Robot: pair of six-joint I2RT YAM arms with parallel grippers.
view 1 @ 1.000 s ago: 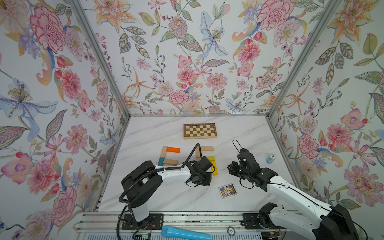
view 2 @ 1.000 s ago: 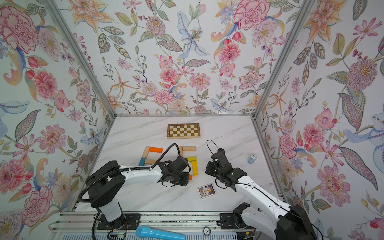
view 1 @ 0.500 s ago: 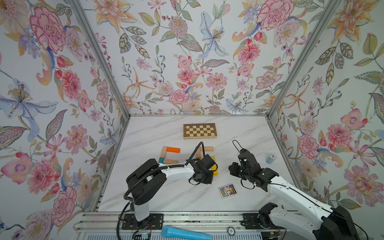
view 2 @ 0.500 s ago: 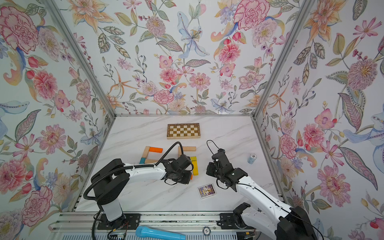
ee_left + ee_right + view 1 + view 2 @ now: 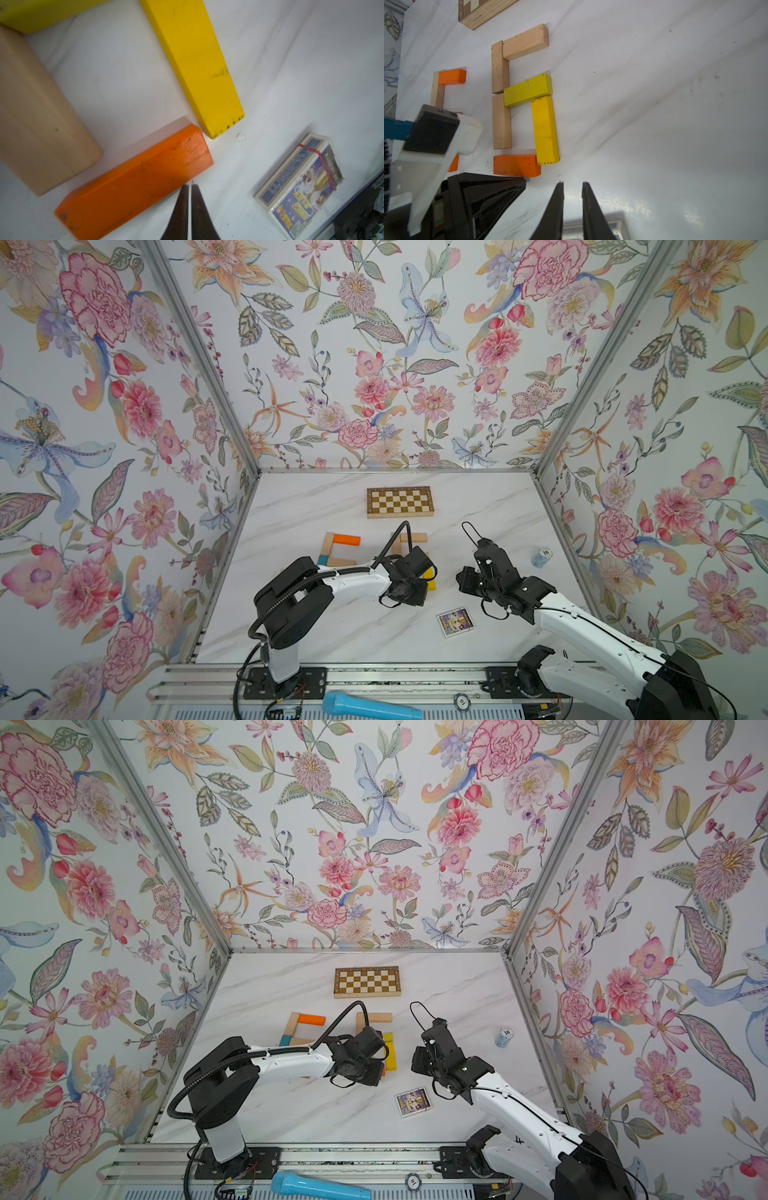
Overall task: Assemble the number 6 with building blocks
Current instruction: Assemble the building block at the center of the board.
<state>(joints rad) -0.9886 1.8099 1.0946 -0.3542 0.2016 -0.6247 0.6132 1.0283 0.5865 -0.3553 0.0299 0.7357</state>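
1. Spare building blocks [image 5: 346,539] lie left of centre in both top views.
2. Six figure [image 5: 415,537] sits mid-frame; left gripper [image 5: 188,185], pinched closed and empty, is just beside its orange block [image 5: 135,187].
3. Right gripper [image 5: 572,184], right of centre, stands slightly parted, holding nothing.

Six blocks [image 5: 545,128] lie flat, arranged as a 6. Two pale bars [image 5: 500,68] set end to end form the spine, with a pale top bar [image 5: 525,42]. Two yellow bars [image 5: 527,90] and an orange bar [image 5: 516,165] close the loop. There is a small gap between spine and orange bar.
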